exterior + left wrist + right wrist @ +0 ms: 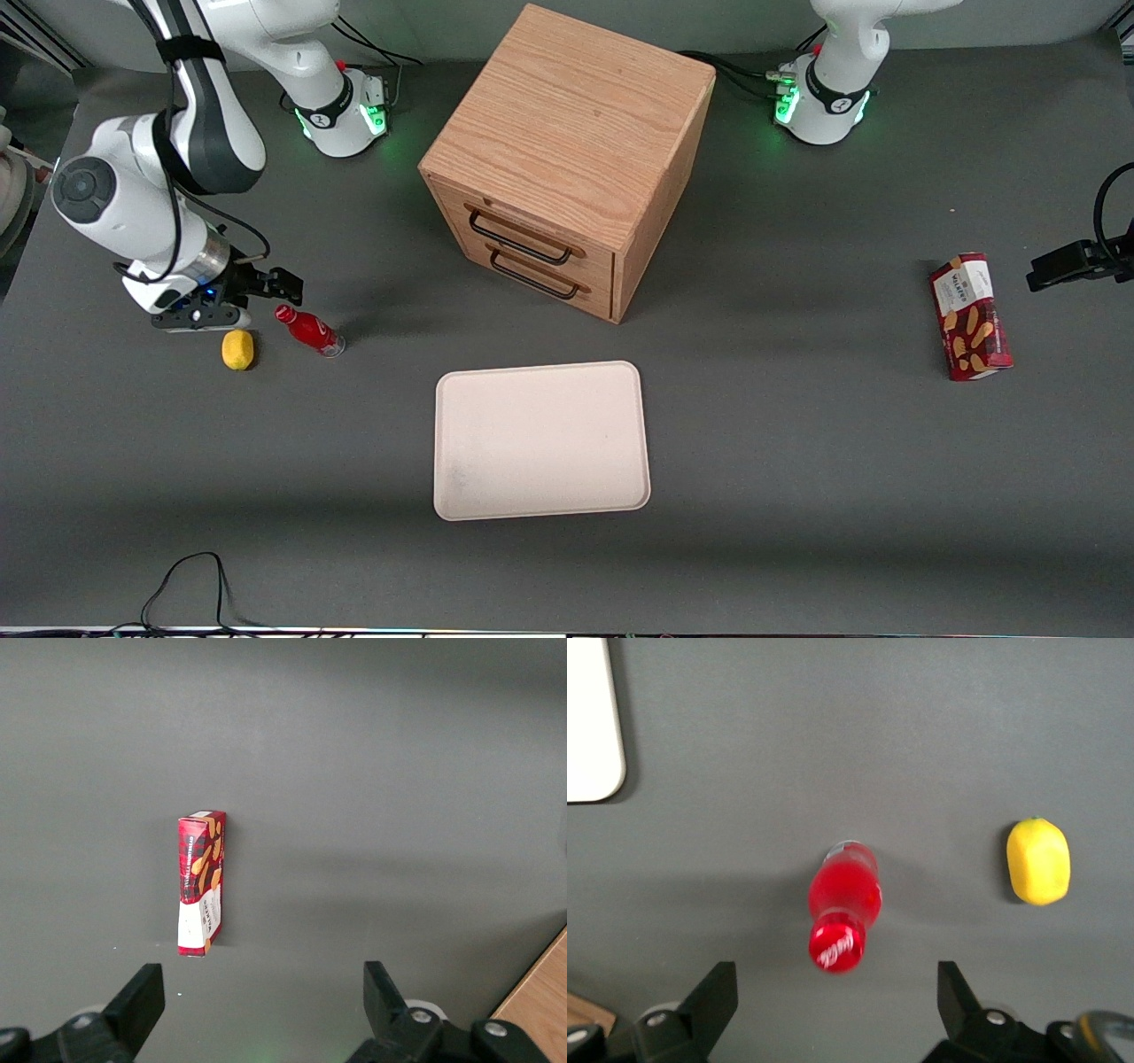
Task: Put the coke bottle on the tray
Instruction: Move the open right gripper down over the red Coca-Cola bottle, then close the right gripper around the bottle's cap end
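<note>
The coke bottle (308, 330), small and red with a red cap and clear base, stands on the grey table beside a yellow lemon-like ball (237, 349). In the right wrist view the bottle (843, 899) points its cap up at the camera, between the lines of the two fingers and apart from them. My right gripper (270, 285) hovers just above the bottle and ball, open and empty; it also shows in the right wrist view (837, 1005). The cream-white tray (540, 439) lies flat nearer the front camera, toward the table's middle; its corner shows in the wrist view (589, 718).
A wooden drawer cabinet (567, 151) stands farther from the front camera than the tray. A red snack box (970, 316) lies toward the parked arm's end of the table and shows in the left wrist view (202, 881). The yellow ball (1038, 861) lies beside the bottle.
</note>
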You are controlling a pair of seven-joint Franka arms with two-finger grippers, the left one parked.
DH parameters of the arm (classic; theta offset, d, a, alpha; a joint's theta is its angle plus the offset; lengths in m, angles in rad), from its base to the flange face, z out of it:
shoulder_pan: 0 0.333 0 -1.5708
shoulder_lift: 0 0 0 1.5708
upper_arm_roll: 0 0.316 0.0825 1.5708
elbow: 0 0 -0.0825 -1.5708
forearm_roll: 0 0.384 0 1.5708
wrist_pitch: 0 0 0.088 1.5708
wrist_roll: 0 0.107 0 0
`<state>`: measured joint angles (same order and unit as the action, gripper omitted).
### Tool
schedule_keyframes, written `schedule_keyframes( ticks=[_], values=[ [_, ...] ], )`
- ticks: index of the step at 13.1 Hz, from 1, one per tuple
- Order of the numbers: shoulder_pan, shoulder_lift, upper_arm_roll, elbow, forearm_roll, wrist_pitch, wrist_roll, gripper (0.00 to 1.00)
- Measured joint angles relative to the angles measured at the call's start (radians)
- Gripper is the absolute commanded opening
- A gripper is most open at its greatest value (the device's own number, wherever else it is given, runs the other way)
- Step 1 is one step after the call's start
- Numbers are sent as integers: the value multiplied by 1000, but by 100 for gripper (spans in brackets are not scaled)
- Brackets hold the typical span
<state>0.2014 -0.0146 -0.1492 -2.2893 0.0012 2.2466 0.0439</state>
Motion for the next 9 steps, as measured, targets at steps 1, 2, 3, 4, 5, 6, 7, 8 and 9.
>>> schedule_keyframes(
  ticks=[1,2,3,4,5,6,7,8,9],
  values=[
    [1,21,0,0,0,21,0,100],
    [1,39,1,0,0,40,0,100],
    [2,54,1,0,0,63,0,100],
    [2,68,1,0,0,83,0,100],
    [2,79,1,0,0,95,0,100],
    [2,88,1,0,0,101,0,100],
    [3,93,1,-1,0,102,0,100],
    [3,95,2,-3,0,102,0,100],
    [3,96,2,-7,0,102,0,100]
  ],
)
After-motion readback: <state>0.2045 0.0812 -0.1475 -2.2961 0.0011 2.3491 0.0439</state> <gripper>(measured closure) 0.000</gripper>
